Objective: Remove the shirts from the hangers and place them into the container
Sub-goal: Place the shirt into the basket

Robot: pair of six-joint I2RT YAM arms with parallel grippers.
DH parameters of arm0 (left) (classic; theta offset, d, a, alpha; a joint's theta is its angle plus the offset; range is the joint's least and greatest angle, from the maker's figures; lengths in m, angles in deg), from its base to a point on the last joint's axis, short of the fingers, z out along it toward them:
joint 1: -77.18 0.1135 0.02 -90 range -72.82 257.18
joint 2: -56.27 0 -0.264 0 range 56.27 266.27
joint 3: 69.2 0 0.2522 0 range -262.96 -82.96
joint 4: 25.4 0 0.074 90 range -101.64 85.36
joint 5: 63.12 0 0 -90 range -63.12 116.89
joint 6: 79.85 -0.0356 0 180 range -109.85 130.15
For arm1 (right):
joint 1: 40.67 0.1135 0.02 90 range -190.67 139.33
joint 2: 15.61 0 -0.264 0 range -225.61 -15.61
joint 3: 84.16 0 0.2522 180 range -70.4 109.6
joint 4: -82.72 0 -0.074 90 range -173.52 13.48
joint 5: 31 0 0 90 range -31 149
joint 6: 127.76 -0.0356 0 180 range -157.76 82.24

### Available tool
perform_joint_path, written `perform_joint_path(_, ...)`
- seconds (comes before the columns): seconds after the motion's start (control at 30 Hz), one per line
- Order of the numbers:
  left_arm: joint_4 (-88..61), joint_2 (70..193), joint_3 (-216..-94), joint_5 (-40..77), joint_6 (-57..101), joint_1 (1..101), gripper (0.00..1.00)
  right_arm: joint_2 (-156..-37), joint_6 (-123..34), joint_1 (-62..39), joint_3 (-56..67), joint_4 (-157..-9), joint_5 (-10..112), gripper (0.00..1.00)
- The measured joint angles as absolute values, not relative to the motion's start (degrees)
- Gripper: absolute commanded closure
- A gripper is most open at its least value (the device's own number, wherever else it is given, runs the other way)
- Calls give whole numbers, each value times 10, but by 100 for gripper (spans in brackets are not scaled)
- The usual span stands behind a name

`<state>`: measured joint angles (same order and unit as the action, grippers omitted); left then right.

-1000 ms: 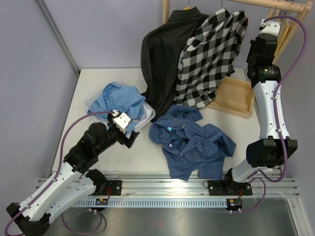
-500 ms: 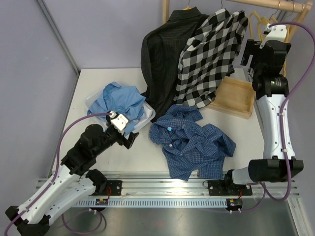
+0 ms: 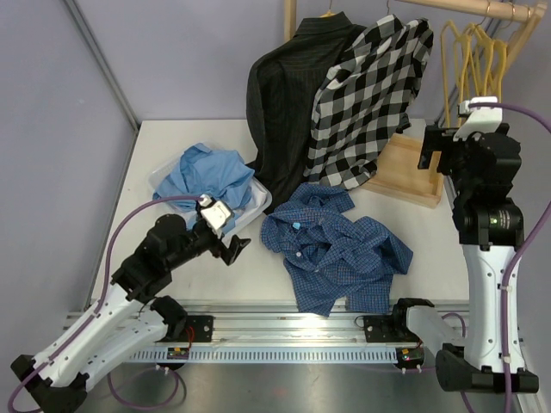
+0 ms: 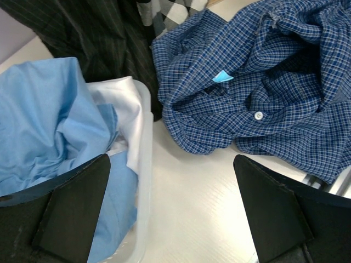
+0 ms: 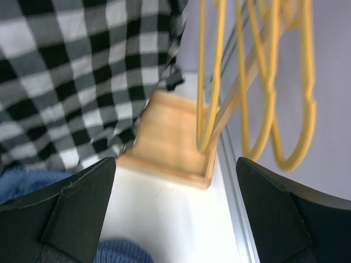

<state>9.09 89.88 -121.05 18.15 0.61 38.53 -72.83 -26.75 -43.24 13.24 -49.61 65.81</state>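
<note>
The right hand (image 3: 437, 148) has dropped away from the rail (image 3: 465, 7) and spread wide, holding nothing; bare yellow hangers (image 3: 476, 56) now show at 1 o'clock. The left hand (image 3: 231, 249), also wide open and empty, has barely shifted. The container (image 3: 258, 205) at 10 o'clock is mostly buried under the light blue shirt (image 3: 207, 176); the white shirt (image 4: 129, 109) shows only at the right side. The pinstriped shirt (image 3: 280, 103) and big-check shirt (image 3: 370, 103) hang at 12 o'clock, hiding part of the wooden rack base (image 3: 411, 168). The dark blue check shirt (image 3: 331, 245) lies crumpled mid-surface (image 3: 172, 138).
</note>
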Motion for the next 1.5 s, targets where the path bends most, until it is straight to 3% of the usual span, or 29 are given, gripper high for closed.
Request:
perform_joint_path(0.37,65,1036,-1236,117,97,382,1,-613,-230,-432,5,-386,497,1)
perform_joint_path(0.67,19,1170,-1310,174,138,219,1,-564,-174,-432,-88,-331,306,1)
perform_joint_path(0.93,-70,1332,-1325,235,69,97,1,-543,-140,-432,-171,-317,183,1)
perform_joint_path(1.23,-203,1476,-1330,282,-35,87,1,-532,-128,-432,-178,-319,148,1)
perform_joint_path(1.4,-255,1558,-1350,297,-49,87,15,-532,-129,-433,-180,-324,148,1)
perform_joint_path(1.5,-281,1597,-1356,301,-48,87,39,-529,-129,-435,-181,-327,148,1)
